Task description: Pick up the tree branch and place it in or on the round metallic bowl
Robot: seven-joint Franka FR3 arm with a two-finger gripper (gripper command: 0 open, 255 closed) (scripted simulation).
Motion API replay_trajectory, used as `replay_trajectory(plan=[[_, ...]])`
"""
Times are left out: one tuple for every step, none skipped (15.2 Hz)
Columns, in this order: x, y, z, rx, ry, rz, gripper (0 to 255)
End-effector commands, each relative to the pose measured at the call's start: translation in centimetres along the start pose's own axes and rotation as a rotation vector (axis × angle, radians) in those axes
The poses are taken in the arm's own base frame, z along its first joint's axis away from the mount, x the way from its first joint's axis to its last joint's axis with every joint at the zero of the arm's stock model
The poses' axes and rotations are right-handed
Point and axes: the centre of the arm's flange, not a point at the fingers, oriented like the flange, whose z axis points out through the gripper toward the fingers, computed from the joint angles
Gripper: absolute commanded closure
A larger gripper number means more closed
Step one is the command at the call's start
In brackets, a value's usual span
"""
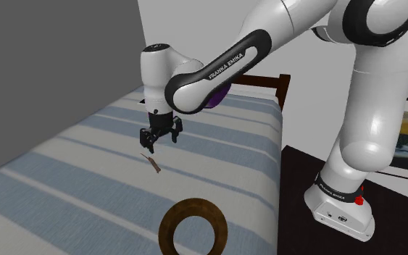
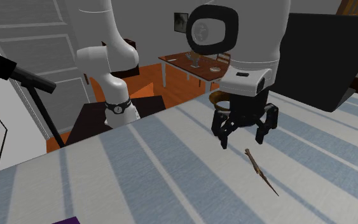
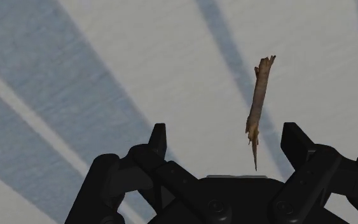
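A thin brown tree branch (image 1: pixel 152 162) lies flat on the blue-and-white striped bed (image 1: pixel 86 152). My black gripper (image 1: pixel 159 140) hangs open just above it, nothing between its fingers. In the second exterior view the gripper (image 2: pixel 242 136) hovers above the branch's (image 2: pixel 260 170) far end. The wrist view has the branch (image 3: pixel 259 102) lying ahead of the open gripper (image 3: pixel 226 147), closer to one finger. A round brown bowl (image 1: pixel 193 227) sits on the bed near the shoulder view's bottom edge; its rim (image 2: pixel 217 97) peeks out behind the hand.
The bed's dark wooden frame (image 1: pixel 278 83) rises at its far end. A purple object (image 1: pixel 217 98) sits behind the forearm. The robot base (image 1: pixel 340 206) stands on a dark stand beside the bed. A tripod (image 2: pixel 41 95) and a wooden table (image 2: pixel 193 67) stand beyond.
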Motion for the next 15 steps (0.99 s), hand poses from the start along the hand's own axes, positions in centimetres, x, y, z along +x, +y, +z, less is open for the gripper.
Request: replay_trajectory(plan=[[1.2, -2.0, 1.2, 0.011, 0.011, 0.014, 0], [1.8, -3.0, 1.8, 0.015, 0.015, 0.020, 0], [1.9, -3.1, 1.8, 0.016, 0.016, 0.021, 0], [1.9, -3.1, 2.4, 0.016, 0.016, 0.021, 0], [1.9, -3.1, 2.9, 0.016, 0.016, 0.021, 0], [1.9, -3.1, 3.4, 0.016, 0.016, 0.021, 0], [1.9, -3.2, 4.0, 0.016, 0.016, 0.021, 0], [1.9, -3.2, 4.5, 0.016, 0.016, 0.021, 0], [1.9, -3.2, 5.0, 0.016, 0.016, 0.021, 0], [1.9, -3.2, 5.8, 0.016, 0.016, 0.021, 0], [1.9, -3.2, 5.8, 0.016, 0.016, 0.021, 0], [1.9, -3.2, 5.8, 0.016, 0.016, 0.021, 0], [1.9, -3.2, 5.8, 0.016, 0.016, 0.021, 0], [1.9, -3.2, 5.8, 0.016, 0.016, 0.021, 0], [1.9, -3.2, 5.8, 0.016, 0.016, 0.021, 0]])
